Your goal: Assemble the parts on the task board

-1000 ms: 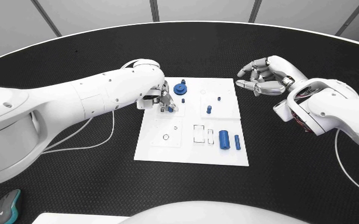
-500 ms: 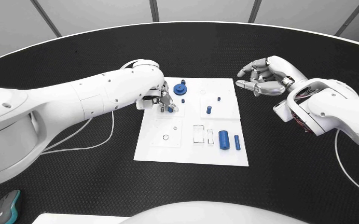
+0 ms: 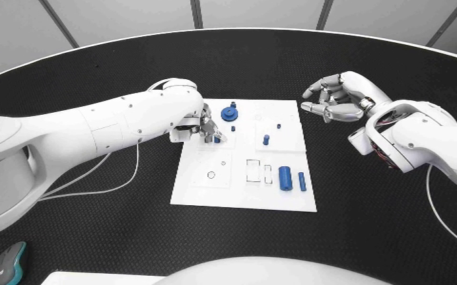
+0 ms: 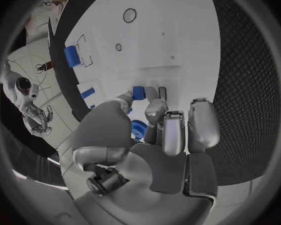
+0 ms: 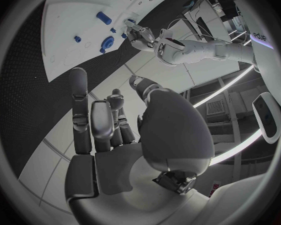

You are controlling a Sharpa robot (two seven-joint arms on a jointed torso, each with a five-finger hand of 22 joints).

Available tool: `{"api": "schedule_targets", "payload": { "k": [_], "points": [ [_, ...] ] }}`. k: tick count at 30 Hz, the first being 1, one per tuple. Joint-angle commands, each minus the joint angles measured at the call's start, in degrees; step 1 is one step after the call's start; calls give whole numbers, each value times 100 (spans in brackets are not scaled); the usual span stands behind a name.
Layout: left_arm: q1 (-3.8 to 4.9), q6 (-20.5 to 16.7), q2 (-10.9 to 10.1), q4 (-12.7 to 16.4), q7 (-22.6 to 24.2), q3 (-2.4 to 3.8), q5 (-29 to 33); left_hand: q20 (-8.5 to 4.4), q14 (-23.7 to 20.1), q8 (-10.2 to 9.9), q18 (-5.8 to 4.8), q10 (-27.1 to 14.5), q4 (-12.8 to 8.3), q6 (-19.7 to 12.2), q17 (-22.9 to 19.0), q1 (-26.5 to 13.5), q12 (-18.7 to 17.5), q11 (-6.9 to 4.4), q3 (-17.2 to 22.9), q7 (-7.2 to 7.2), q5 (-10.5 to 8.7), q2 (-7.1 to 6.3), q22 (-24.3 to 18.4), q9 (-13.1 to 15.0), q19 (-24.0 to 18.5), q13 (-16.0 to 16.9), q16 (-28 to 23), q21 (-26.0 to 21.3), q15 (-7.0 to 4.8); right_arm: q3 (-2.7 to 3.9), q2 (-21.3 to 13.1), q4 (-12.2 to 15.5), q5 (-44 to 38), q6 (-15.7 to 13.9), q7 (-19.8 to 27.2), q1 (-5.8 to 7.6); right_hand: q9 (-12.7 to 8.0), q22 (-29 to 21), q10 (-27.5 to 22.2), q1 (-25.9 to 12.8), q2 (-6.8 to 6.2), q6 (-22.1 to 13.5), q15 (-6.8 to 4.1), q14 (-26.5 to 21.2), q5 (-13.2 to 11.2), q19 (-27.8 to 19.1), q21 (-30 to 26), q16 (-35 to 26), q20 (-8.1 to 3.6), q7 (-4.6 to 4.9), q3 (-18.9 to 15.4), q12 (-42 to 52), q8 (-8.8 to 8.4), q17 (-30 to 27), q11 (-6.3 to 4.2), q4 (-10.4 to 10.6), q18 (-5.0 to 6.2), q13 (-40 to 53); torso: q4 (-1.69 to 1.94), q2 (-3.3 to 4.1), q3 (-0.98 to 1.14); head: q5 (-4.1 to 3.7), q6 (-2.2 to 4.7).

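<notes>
Head view: the left hand (image 3: 203, 127) pinches a small blue peg (image 3: 216, 138) at the board's (image 3: 286, 200) left edge, presumably to seat it.

Left wrist view: fingertips (image 4: 154, 110) close around that peg (image 4: 138, 92).

Right wrist view: the right hand (image 5: 115, 135), empty and loosely spread, waits beside the board's far right corner.

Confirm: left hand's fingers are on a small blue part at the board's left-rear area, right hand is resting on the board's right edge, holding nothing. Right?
One error. The right hand is not resting on the task board: the head view shows it off the board's right rear corner, over the black table, holding nothing. The rest stands: the left hand has its fingers at a small blue part on the board's left-rear area.
</notes>
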Motion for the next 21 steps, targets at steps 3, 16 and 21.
{"api": "schedule_targets", "payload": {
  "k": [3, 16, 21],
  "points": [
    [2, -191, -112, 165, -241, 1, 1, 5, 543, 4, -104, -90, 3, -123, 1331, -78, -68, 10, -97, 37, 36, -20, -12, -12, 10, -72, 1, -21, -28, 0, 9, -19, 0, -1, 4, 0, 8, -5, -18, 37, 5, -46, -20, 14, 28, 43, -34, -37, 3, -2, -6, -27, 31, -5, -18, 26, 71, -5, -8, -7, 2, 22, 11],
    [3, -850, -345, 535, -165, 2, 219, 13, 538, -11, -102, -121, 9, -142, 1316, -142, -104, 21, -194, 48, 38, -8, -21, -21, 5, -118, -8, -29, -18, -1, 24, -67, 0, -1, 16, -1, 7, -21, -18, 37, 2, -52, -20, 11, 29, 39, -58, -49, 3, -2, -9, -29, 36, -14, -18, 31, 74, -8, -5, 3, 0, 29, 58],
    [3, -1268, -546, 773, -62, 2, 378, 38, 512, -118, -72, -312, -14, -286, 1233, 200, -359, 63, -215, 100, 44, 20, -178, -86, -63, -420, -60, -128, 15, -1, 21, -87, 0, 1, 18, -1, 7, -21, -18, 37, 2, -52, -20, 11, 29, 39, -58, -49, 3, -2, -9, -29, 36, -14, -18, 31, 74, -8, -5, 0, 3, 23, 74]
  ]
}}
